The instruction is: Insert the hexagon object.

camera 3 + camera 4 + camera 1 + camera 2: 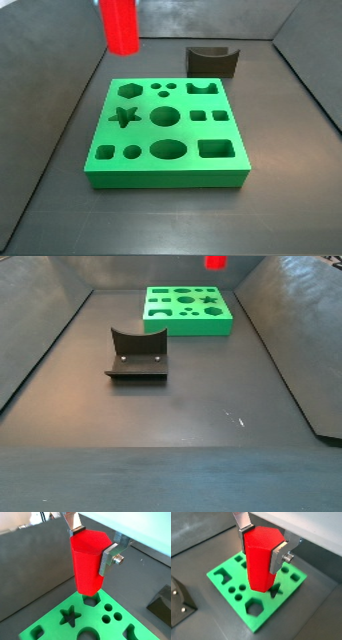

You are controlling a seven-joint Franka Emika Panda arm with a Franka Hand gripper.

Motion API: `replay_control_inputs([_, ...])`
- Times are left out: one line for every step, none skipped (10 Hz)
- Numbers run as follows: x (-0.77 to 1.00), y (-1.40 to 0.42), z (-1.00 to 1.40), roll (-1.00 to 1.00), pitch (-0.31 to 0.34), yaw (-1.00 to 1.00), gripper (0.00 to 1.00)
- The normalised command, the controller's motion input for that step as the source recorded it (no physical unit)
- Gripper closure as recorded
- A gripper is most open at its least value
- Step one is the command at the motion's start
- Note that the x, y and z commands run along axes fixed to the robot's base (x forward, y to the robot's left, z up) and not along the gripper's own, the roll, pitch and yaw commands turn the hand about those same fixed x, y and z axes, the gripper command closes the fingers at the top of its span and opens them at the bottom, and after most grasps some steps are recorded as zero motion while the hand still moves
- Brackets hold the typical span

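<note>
My gripper (93, 544) is shut on the top of the hexagon object (87, 564), a matte red faceted peg held upright; both also show in a wrist view (261, 544) (258, 562). The peg hangs above the green board (288, 584), its lower end just over the hexagonal hole (89, 602) at a board corner, beside the star hole (69, 616). From the other side the hole (254, 608) lies a little off the peg's end. In a side view the peg (120, 25) hovers over the board's far-left corner (134, 88). It shows at the top edge in a side view (214, 262).
The dark fixture (211, 60) stands on the grey floor behind the board; it also shows in a side view (138, 356), apart from the board (187, 324). Sloping grey walls enclose the floor. The board has several other holes: round, square, oval.
</note>
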Motion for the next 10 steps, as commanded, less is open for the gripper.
replay_control_inputs([-0.19,0.41,-1.00,0.02,-0.087,0.06,1.00])
replay_control_inputs([-0.06,0.63,-1.00,0.04,-0.087,0.29,1.00])
replay_control_inputs([0.00,0.58,-1.00,0.06,-0.090,0.45,1.00])
replay_control_inputs([0.15,0.23,-1.00,0.09,-0.036,0.30,1.00])
replay_control_inputs([0.23,0.00,-1.00,0.00,0.011,0.00,1.00])
replay_control_inputs([0.31,0.00,-0.86,-0.01,0.079,-0.09,1.00])
replay_control_inputs([0.21,-0.02,-0.88,-0.03,0.027,-0.12,1.00])
replay_control_inputs([0.00,-0.03,-1.00,0.00,-0.050,-0.06,1.00])
replay_control_inputs([-0.12,0.00,-1.00,0.00,-0.107,0.00,1.00])
replay_control_inputs([-0.20,0.00,-0.82,0.01,-0.069,0.00,1.00])
